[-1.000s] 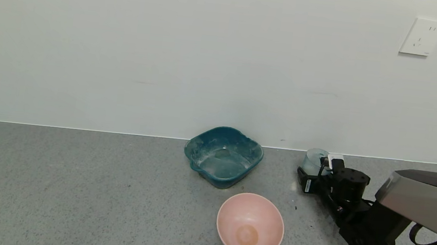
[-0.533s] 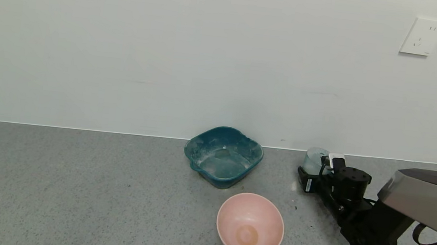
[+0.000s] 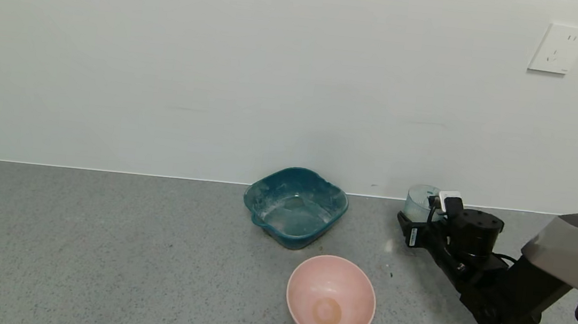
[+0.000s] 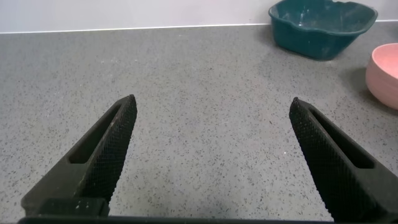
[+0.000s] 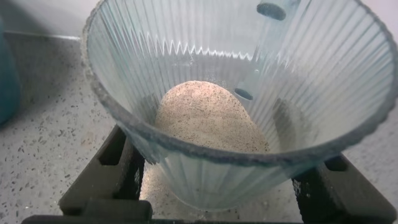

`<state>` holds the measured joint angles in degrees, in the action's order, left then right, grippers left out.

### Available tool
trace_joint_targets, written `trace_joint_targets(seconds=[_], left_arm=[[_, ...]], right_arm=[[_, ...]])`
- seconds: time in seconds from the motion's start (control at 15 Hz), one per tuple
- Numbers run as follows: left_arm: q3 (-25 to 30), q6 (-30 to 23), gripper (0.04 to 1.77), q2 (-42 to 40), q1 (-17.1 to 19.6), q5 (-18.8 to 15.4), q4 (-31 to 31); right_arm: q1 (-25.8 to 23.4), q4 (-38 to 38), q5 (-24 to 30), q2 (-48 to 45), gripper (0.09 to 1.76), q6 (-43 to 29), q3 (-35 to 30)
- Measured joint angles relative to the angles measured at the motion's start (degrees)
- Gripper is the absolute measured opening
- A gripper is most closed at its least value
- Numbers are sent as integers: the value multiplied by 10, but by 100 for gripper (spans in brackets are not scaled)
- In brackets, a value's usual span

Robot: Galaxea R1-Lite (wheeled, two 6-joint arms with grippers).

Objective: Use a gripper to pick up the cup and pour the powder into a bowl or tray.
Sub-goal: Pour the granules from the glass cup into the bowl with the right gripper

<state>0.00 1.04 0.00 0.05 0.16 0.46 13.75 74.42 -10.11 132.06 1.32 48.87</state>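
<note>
My right gripper (image 3: 427, 218) is shut on the clear ribbed cup (image 3: 418, 201) at the right rear of the counter, near the wall, and holds it upright just above the surface. In the right wrist view the cup (image 5: 205, 177) fills the picture between the black fingers (image 5: 115, 163), with a pale pile of powder (image 5: 208, 118) at its bottom. The pink bowl (image 3: 309, 274) stands empty at the front centre, to the left of the cup and nearer to me. My left gripper (image 4: 211, 118) is open and empty over bare counter, out of the head view.
A dark teal tray (image 3: 264, 194) dusted with white stands by the wall behind the pink bowl; both also show in the left wrist view, the tray (image 4: 320, 34) and the bowl (image 4: 385, 78). A wall socket (image 3: 559, 48) sits high on the right.
My right gripper has lifted the cup slightly off the counter and drifted a little to the right. The bowl and tray have not moved.
</note>
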Motion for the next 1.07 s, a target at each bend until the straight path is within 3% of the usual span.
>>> trace_joint_targets(seconds=[0.27,0.73,1.07], left_arm=[[0,0,176,0,0,0,0],[0,0,176,0,0,0,0],[0,0,176,0,0,0,0]], right_arm=[[8,-27,4,-47,134,58,-17],[54,-148,9,-147,134,203,-42],[90,-153,4,-169,134,308,-59]])
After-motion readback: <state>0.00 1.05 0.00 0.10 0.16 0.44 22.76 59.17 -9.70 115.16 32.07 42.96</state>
